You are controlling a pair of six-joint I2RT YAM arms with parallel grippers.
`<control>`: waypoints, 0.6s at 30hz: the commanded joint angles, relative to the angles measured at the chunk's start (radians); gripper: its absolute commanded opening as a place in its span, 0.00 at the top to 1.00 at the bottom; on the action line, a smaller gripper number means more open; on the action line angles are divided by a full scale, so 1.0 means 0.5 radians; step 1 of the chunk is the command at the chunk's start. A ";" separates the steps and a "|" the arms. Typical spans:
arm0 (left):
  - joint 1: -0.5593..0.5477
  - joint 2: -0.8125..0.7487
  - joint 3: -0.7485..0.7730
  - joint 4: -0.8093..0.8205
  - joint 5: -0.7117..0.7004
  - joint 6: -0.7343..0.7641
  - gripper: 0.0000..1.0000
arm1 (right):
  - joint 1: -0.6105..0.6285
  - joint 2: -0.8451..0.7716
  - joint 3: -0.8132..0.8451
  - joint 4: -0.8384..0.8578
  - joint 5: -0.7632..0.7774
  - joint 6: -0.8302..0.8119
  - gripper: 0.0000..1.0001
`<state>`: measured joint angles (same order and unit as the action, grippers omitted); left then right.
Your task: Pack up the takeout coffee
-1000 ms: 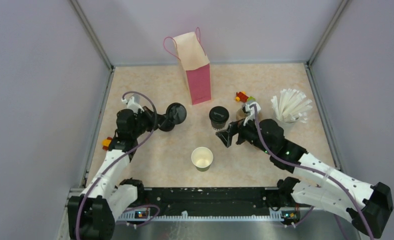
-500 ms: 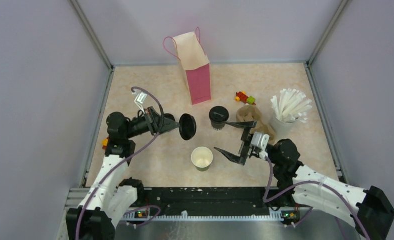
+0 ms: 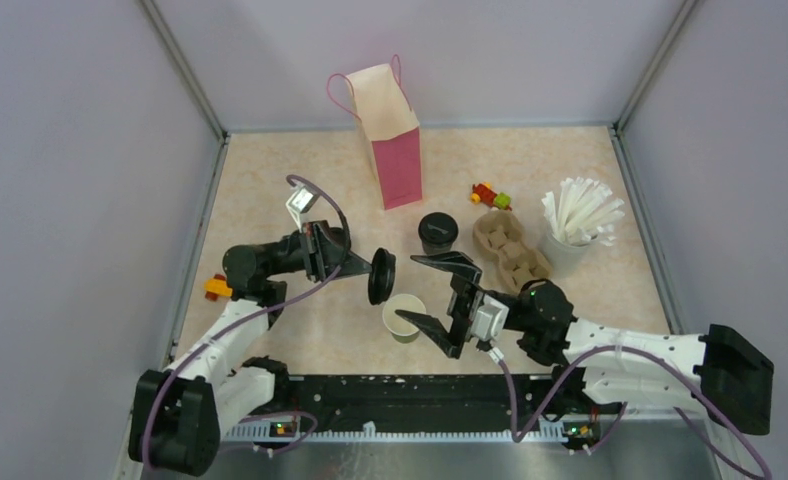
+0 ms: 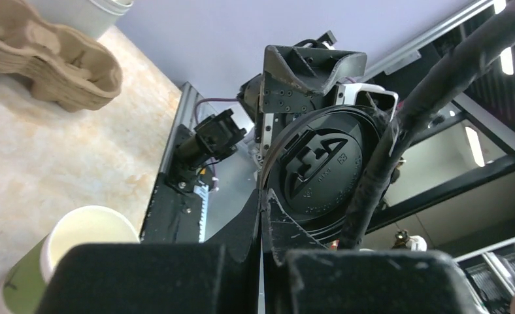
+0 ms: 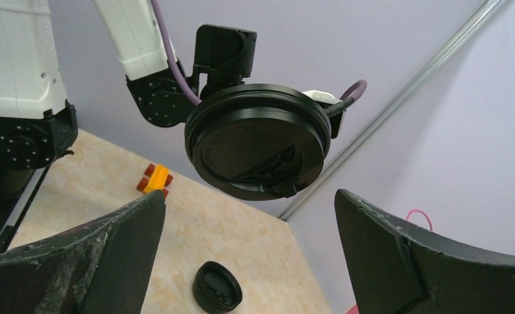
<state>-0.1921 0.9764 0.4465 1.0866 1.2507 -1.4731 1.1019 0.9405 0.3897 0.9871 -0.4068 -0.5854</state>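
Just within the last second both arms have closed in on the middle of the worktop [image 3: 290,170]. The left gripper [image 3: 368,270], clamped tight on the rim of a black lid [image 3: 382,277], has swung that lid in from the far left. It now hangs on edge just to the far-left of the open paper cup [image 3: 403,316], not yet over its mouth. The right gripper [image 3: 432,297] has come away from the lidded black cup [image 3: 437,231] and turned to face left. Its fingers are spread as wide as they go and hold nothing; the near one is well above the open cup, and does not touch it. That reads as the second coffee about to be capped, with the right arm ready to take the lid from the left gripper before it is tipped flat and pressed on. The lidded cup stands upright farther back, just left of the pulp cup carrier [image 3: 510,244] and not in it, so loading is still to come. The open cup sits fairly close to the near edge with both grippers well above it, so room around it is free. Bare worktop lies to the left and behind. The pink paper bag [image 3: 398,150] and the cup of white straws [image 3: 578,214] stand well clear.
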 commanded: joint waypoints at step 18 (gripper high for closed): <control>-0.191 0.106 0.005 0.414 -0.075 -0.136 1.00 | 0.163 0.264 0.291 0.096 0.096 -0.352 0.02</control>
<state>-0.2832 1.0348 0.4370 1.2778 1.2362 -1.5707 1.1625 1.0679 0.4900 1.0302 -0.3424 -0.7391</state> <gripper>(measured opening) 0.004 0.980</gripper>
